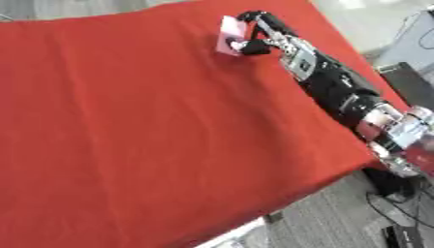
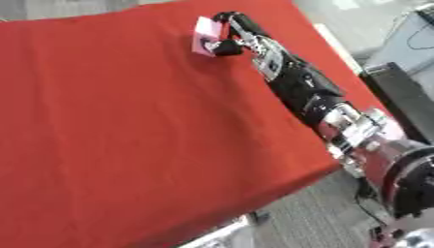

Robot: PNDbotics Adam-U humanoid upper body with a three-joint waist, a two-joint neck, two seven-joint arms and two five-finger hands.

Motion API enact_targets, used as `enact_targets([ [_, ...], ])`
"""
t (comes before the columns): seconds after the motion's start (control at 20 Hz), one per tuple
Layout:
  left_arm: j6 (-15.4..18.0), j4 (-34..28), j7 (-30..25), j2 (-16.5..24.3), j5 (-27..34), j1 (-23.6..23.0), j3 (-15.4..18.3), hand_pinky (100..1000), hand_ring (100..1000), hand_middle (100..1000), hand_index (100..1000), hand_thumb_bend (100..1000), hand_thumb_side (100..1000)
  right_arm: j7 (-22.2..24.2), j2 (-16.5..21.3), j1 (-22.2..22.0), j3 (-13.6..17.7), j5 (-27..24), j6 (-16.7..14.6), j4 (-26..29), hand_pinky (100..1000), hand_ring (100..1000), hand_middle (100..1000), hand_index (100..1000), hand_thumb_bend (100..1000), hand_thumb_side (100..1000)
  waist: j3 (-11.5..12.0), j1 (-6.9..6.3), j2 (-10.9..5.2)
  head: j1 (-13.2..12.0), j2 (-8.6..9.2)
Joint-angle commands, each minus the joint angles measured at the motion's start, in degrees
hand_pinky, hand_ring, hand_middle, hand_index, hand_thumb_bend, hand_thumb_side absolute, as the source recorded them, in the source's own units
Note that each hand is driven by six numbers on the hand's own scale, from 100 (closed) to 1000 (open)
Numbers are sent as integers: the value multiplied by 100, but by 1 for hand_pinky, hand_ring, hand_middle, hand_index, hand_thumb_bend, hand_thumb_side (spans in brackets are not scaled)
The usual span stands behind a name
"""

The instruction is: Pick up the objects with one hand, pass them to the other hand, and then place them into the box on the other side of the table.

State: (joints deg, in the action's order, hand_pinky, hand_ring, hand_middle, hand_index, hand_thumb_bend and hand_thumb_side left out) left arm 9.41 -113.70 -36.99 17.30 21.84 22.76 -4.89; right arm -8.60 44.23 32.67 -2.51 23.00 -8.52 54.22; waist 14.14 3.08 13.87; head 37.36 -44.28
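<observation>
Work surface: table covered by a red cloth (image 1: 152, 135), lying askew in both eye views, with light creases across it.
Task item: 1 small blocky pink object (image 1: 229, 35), pale along its upper edge, at the far side of the cloth toward the right; what it is cannot be made out.
Item attitude: it stands tilted up off the cloth, its lower edge at or near the fabric; contact with the cloth cannot be confirmed.
Right arm: black with silver joints, entering from the lower right and stretched diagonally across the cloth to the item.
Right hand (image 1: 258, 34): fingers curled over the top of the pink object, thumb at its lower edge, so the hand is clamped on it from the right side.
Left hand: shows in neither view.
Box: shows in neither view.
Surroundings: grey floor (image 1: 339, 213) beyond the near right table edge, dark equipment (image 2: 403, 97) on the right, a cable on the floor.
</observation>
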Motion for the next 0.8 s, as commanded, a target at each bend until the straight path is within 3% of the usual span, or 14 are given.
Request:
enact_targets([
  [0.05, -60, -89, 29, -3, -29, 62, 9, 808, 942, 789, 927, 100, 720, -404, 154, -32, 33, 88, 7, 302, 791, 321, 401, 559, 158, 344, -56, 7, -144, -37, 17],
  [0.2, -181, -89, 120, -31, -104, -25, 39, 805, 943, 787, 923, 100, 728, -721, 145, -181, -9, 64, 18, 867, 781, 314, 386, 547, 136, 325, -206, 16, -213, -202, 17],
  [0.35, -335, -89, 268, -33, -278, -161, 107, 804, 946, 789, 920, 100, 727, -906, 11, -390, -64, 16, 49, 1994, 771, 328, 385, 545, 108, 300, -478, 36, -336, -704, 17],
  [0.4, -362, -89, 329, -25, -395, -201, 136, 804, 950, 791, 918, 100, 696, -961, -68, -472, -90, -20, 108, 2448, 769, 341, 389, 549, 311, 534, -563, 43, -371, -893, 17],
  [0.45, -410, -89, 409, -12, -541, -260, 161, 802, 952, 793, 917, 100, 734, -1025, -212, -551, -130, -54, 147, 2988, 764, 349, 389, 548, 100, 275, -675, 56, -412, -1157, 17],
  [0.7, -674, 42, 804, 36, -1225, -436, 133, 800, 965, 801, 912, 100, 752, -1012, -1273, -870, -589, -57, 386, 5569, 761, 394, 408, 564, 100, 262, -1048, 90, -558, -2513, 17],
  [0.8, -739, 240, 865, 31, -1386, -385, 34, 800, 976, 811, 912, 100, 785, -840, -1855, -775, -948, -43, 217, 5924, 759, 410, 415, 568, 100, 263, -1097, 63, -599, -3037, 17],
])
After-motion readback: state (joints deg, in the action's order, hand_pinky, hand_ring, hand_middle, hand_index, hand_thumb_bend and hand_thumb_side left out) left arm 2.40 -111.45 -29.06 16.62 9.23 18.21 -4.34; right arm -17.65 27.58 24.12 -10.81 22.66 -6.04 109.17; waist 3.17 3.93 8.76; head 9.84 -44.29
